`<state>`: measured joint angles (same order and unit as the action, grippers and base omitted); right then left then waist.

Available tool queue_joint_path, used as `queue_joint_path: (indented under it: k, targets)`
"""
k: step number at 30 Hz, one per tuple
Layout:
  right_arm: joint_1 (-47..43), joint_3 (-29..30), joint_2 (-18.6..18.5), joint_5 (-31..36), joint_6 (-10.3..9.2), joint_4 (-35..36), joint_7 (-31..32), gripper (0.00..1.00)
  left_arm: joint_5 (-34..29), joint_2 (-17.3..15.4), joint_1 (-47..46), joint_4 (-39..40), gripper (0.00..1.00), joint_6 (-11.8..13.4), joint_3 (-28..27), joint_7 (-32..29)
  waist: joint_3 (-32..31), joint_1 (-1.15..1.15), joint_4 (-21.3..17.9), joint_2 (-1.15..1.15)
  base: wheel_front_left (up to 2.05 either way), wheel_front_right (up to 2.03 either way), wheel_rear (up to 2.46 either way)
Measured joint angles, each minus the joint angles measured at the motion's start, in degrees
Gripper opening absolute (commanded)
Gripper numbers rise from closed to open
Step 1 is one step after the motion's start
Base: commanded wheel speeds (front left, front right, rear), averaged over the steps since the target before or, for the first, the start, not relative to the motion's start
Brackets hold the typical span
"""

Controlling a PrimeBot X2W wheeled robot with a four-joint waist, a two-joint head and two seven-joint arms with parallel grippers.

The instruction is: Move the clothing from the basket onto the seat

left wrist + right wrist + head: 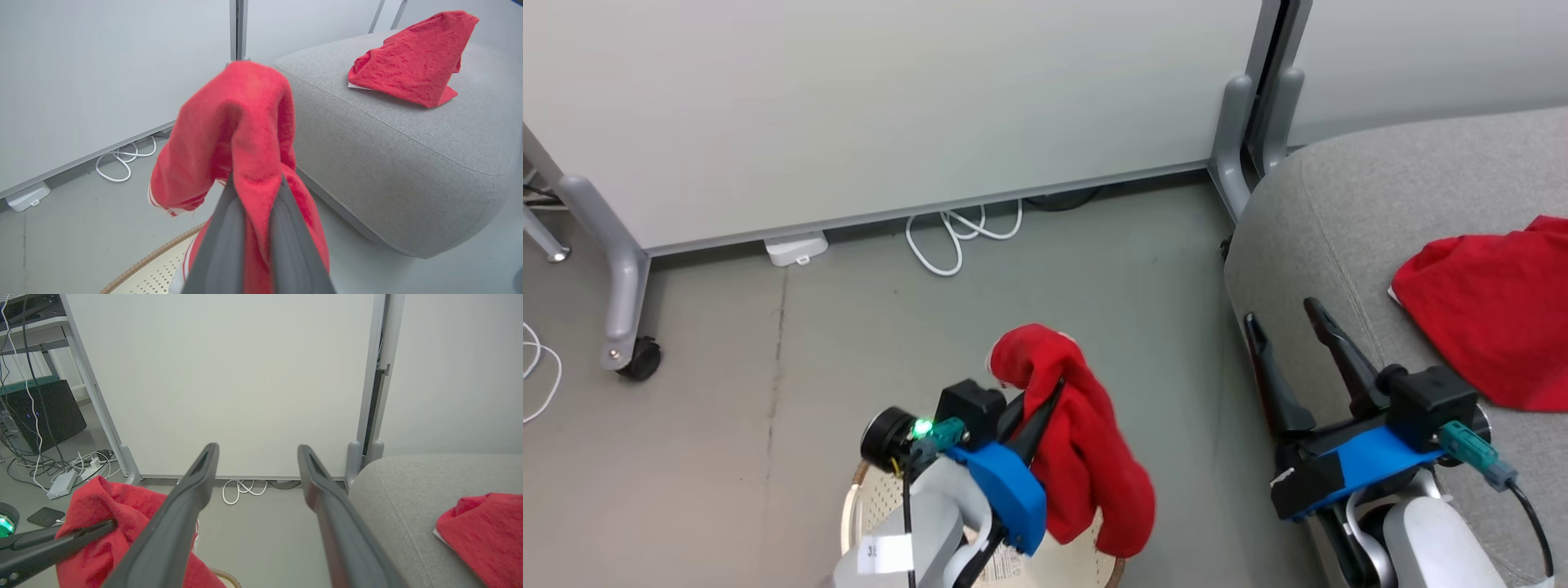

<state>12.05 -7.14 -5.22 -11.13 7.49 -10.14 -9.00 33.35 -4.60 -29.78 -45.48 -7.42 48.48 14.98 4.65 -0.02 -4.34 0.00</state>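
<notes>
Between left jaws, the clothing (249,134)

Fuzzy red cloth clothing (245,122), grey woven-fabric seat (388,134), perforated cream plastic basket (159,271)

Open floor (1192,425) between basket (870,500) and seat (1380,188)

We see a pale partition panel (890,98) above the grey floor (1054,278), with a coiled white cable (956,233) and a small white box (796,247) at its foot.
</notes>
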Motion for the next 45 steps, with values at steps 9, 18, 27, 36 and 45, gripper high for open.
queue_joint_path:
  k: [9, 18, 27, 36, 45]
  targets:
    - [0.0, -1.8, 0.4, -0.1, 0.0, 0.5, 0.9, 1.0, 3.8, 0.8, -5.7, 1.5, 0.0, 0.0, 2.5, 0.0, -1.7, 0.01, -0.1, 0.0, 0.0, 0.0, 0.0]
    - [-0.8, -2.3, 0.7, -0.5, 0.0, 0.3, 1.1, 1.0, 9.1, 1.1, -12.2, 2.0, 0.0, 0.0, 5.9, -2.3, -2.8, 0.01, -0.2, 0.0, 0.0, 0.0, 0.0]
    - [-0.9, -3.0, 0.9, -0.8, 0.0, -0.3, 1.1, 1.0, 12.1, 1.3, -15.6, 1.9, 0.0, 0.0, 8.0, -2.7, -3.9, 0.01, 0.0, 0.0, 0.0, 0.0, 0.0]
    - [-1.0, -3.7, 1.0, -1.0, 0.0, -0.5, 1.2, 1.0, 13.8, 1.4, -16.4, 0.3, 0.0, 0.0, 9.7, -2.2, -4.0, 0.01, -0.3, 0.0, 0.0, 0.0, 0.0]
    - [-0.9, -5.4, 0.4, -1.0, 0.0, -1.5, 1.7, 1.0, 15.1, 1.4, -16.6, -0.9, 0.0, 0.0, 11.3, -1.7, -3.5, 0.02, -0.2, 0.0, 0.0, 0.0, 0.0]
